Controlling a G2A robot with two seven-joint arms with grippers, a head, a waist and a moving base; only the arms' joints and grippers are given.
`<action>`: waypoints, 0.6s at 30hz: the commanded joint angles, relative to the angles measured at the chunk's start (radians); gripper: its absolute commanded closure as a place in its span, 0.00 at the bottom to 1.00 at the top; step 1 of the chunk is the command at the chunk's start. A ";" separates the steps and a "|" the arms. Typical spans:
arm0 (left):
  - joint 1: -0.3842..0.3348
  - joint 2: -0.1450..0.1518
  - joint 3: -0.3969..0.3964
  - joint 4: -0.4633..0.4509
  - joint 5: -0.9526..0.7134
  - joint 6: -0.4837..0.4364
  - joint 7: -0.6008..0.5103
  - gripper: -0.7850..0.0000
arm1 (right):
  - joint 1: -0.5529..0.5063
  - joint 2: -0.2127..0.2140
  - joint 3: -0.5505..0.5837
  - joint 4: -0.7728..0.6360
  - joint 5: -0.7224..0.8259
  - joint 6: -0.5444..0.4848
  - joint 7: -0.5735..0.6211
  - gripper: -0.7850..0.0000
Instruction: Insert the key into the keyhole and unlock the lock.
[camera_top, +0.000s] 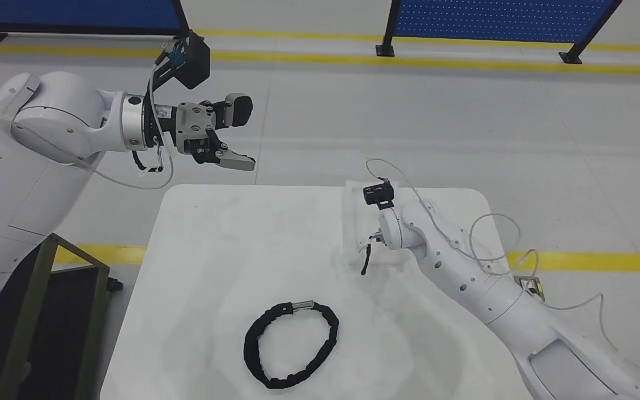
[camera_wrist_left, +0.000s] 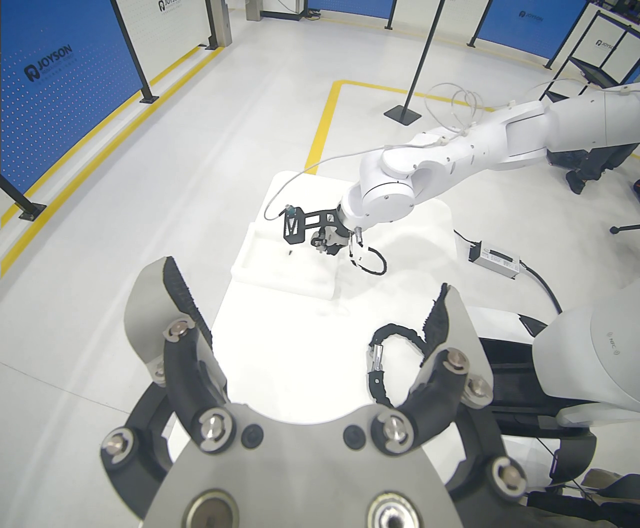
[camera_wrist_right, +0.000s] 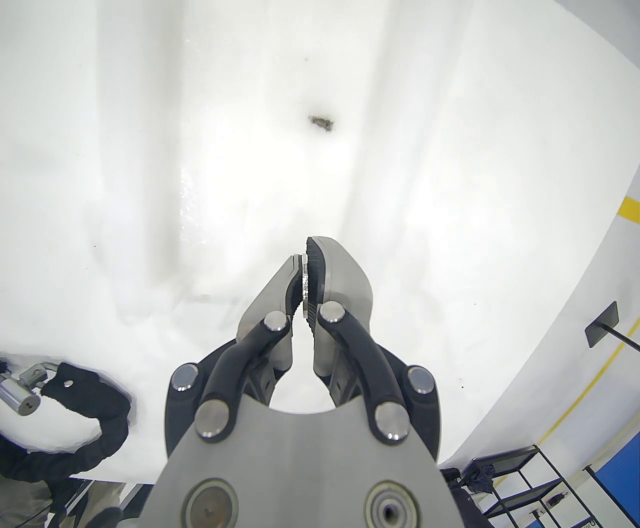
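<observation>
Dark frame (camera_top: 60, 290) stands off the left side of the bench (camera_top: 200, 260). Left tool (camera_top: 245, 132) hangs beyond the far-left corner, off the bench top, spread wide with nothing in it.

Lock (camera_top: 290, 345) — black sleeved cable loop — lies flat near the front edge, mid-bench, well apart from both tools. Its metal cylinder (camera_top: 302, 307) sits on the far side of the loop, long axis roughly left-right. In the left wrist view one finger (camera_wrist_left: 445, 325) covers part of the loop. The right wrist view cuts the loop off at the picture's corner. The cylinder's end face there has a small dark mark, can't tell if it's the keyhole.

White tray (camera_top: 350, 205) sits far right on the bench, small dark speck (camera_wrist_right: 320, 121) on it. Right tool (camera_wrist_right: 304, 270) hovers over the tray, pinched narrow on the key (camera_wrist_right: 304, 287) — just a thin metal edge between the pads, seen edge-on. Which way the blade points can't be told. Black cable (camera_top: 366, 262) dangles from that wrist.
</observation>
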 joint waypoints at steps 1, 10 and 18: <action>0.000 0.000 0.000 0.000 0.000 0.000 0.000 0.00 | -0.005 0.003 0.020 -0.024 0.004 -0.006 0.008 1.00; 0.000 0.000 0.000 0.000 0.000 0.000 0.000 0.00 | -0.050 0.029 0.170 -0.195 0.077 -0.054 0.009 1.00; 0.000 0.000 0.000 0.000 0.000 0.000 0.000 0.00 | -0.111 0.051 0.306 -0.379 0.151 -0.079 0.008 1.00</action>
